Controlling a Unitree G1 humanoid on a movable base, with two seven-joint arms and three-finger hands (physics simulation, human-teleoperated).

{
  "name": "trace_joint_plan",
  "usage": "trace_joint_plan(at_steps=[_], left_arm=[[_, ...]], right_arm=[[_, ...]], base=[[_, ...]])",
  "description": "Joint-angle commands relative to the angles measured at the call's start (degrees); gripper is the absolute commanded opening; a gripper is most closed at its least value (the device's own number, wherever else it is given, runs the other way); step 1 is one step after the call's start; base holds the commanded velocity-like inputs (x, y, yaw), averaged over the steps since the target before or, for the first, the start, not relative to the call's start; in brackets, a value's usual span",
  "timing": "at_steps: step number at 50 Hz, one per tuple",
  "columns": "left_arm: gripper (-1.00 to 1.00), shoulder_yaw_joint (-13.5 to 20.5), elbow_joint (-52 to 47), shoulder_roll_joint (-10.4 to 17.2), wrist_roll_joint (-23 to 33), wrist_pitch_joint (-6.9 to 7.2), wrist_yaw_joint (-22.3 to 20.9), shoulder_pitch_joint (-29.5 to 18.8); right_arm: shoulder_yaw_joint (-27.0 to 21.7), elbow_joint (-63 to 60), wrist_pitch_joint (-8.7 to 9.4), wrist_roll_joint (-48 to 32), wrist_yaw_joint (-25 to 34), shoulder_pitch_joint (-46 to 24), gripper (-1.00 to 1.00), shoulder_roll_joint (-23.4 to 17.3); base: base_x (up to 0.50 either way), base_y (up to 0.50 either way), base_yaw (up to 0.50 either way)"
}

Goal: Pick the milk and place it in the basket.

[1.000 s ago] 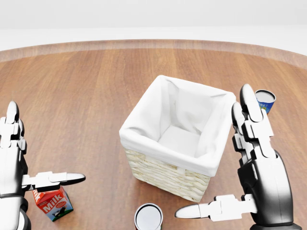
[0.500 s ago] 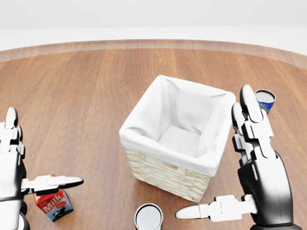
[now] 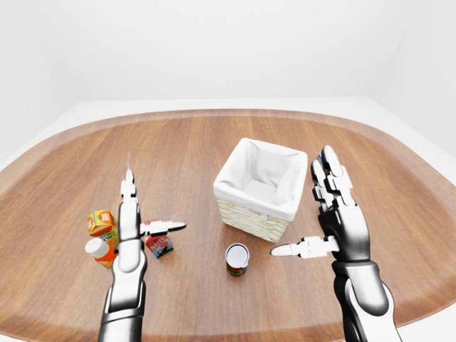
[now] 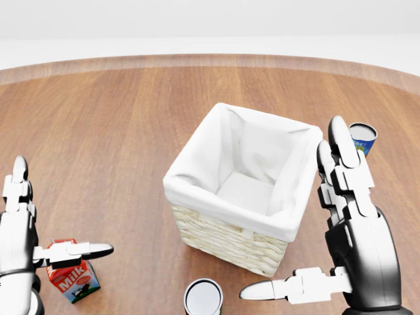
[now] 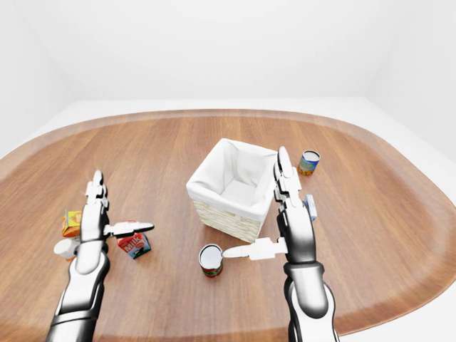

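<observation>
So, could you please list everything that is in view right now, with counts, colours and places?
Table: one, brown wood with a paler rim, fills the views.
Basket: one, pale wicker with white cloth liner, centre of head view, empty.
Milk carton: one, red with blue, bottom left of head view, under the left thumb.
Red can: one, white top, below the basket.
Blue can: one, right of the basket.
Orange carton: one, far left.
Orange bottle: one, white cap, just below the orange carton.
Left hand: open, over the milk carton.
Right hand: open, right of the basket.
</observation>
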Motion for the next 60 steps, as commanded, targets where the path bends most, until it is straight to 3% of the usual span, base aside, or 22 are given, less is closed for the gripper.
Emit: trace_joint_plan(at_steps=[1, 60], left_arm=[[1.0, 0.31, 6.56, 1.32, -0.45, 0.0, 1.52, -2.45], [1.0, 0.35, 19.19, 3.39, -2.32, 0.0, 3.41, -4.67]], right_arm=[[0.11, -0.13, 0.02, -0.02, 0.02, 0.07, 1.0, -0.02], [0.59, 0.19, -0.45, -0.32, -0.21, 0.17, 1.0, -0.11]], base=[[0.0, 0.0, 0.0], [0.0, 0.0, 0.0]])
